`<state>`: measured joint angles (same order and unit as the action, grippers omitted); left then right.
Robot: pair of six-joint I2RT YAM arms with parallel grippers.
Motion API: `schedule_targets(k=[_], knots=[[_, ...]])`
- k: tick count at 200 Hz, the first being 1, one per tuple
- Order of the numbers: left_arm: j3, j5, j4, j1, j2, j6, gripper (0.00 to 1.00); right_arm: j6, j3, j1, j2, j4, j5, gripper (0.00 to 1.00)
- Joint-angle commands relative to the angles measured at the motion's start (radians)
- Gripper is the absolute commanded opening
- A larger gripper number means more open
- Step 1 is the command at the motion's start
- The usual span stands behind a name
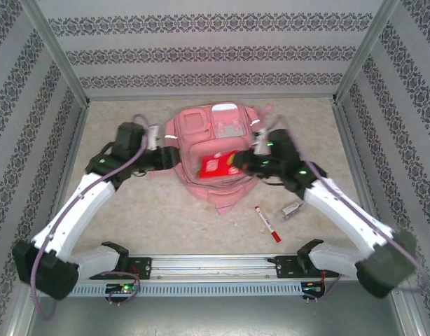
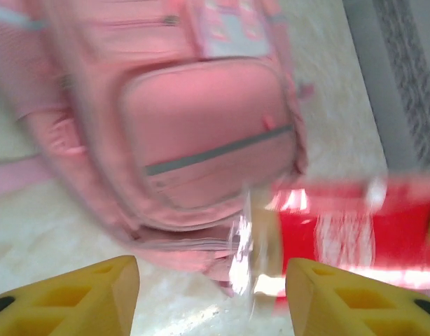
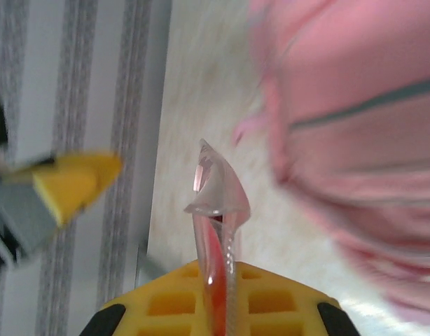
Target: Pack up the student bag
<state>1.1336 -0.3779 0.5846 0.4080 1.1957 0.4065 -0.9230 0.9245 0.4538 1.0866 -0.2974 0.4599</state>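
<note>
Above the student bag [image 1: 201, 129] lying pocket-side up on the bench [image 1: 131, 210], the right end effector [image 1: 244, 162] pinches 1 thin edge of a red packet [image 1: 216, 165] while the left end effector [image 1: 161, 155] stands spread beside the bag, so the slick packet may slip out.

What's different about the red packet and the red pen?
The red packet is wide, flat and shiny; the red pen is thin like a stick. The packet is pinched in the right gripper by the student bag; the pen lies loose on the table. Both are red with white.
</note>
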Motion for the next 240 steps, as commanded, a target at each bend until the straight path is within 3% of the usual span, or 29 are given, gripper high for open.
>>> schedule_targets(k=[1, 12, 25, 52, 92, 131, 149, 177, 191, 203, 240], knots=[[0.089, 0.211, 0.021, 0.197, 0.122, -0.393, 0.65, 0.023, -0.058, -0.184, -0.164, -0.17, -0.115, 0.0], [0.112, 0.261, -0.016, 0.28, 0.183, -0.521, 0.66, 0.005, -0.077, -0.291, -0.241, -0.221, -0.148, 0.0], [0.129, 0.245, -0.067, 0.338, 0.243, -0.641, 0.69, -0.013, -0.11, -0.416, -0.318, -0.24, -0.153, 0.0], [0.187, 0.249, -0.142, 0.362, 0.375, -0.753, 0.78, -0.021, -0.152, -0.573, -0.407, -0.283, -0.118, 0.0], [0.269, 0.435, -0.105, 0.365, 0.588, -0.919, 0.87, -0.022, -0.207, -0.621, -0.436, -0.277, -0.026, 0.0], [0.315, 0.531, -0.125, 0.361, 0.725, -0.946, 0.88, 0.005, -0.227, -0.626, -0.463, -0.282, -0.004, 0.0], [0.415, 0.561, -0.063, 0.34, 0.804, -0.88, 0.64, -0.009, -0.233, -0.626, -0.471, -0.276, 0.022, 0.0], [0.594, 0.492, 0.094, 0.314, 0.878, -0.806, 0.16, -0.033, -0.245, -0.626, -0.483, -0.271, 0.116, 0.0], [0.611, 0.477, 0.105, 0.313, 0.866, -0.797, 0.13, -0.036, -0.255, -0.626, -0.483, -0.267, 0.183, 0.0], [0.613, 0.496, 0.098, 0.314, 0.84, -0.782, 0.0, -0.024, -0.264, -0.626, -0.474, -0.266, 0.244, 0.0], [0.619, 0.607, 0.015, 0.314, 0.708, -0.703, 0.0, -0.042, -0.314, -0.594, -0.409, -0.173, 0.409, 0.0]])
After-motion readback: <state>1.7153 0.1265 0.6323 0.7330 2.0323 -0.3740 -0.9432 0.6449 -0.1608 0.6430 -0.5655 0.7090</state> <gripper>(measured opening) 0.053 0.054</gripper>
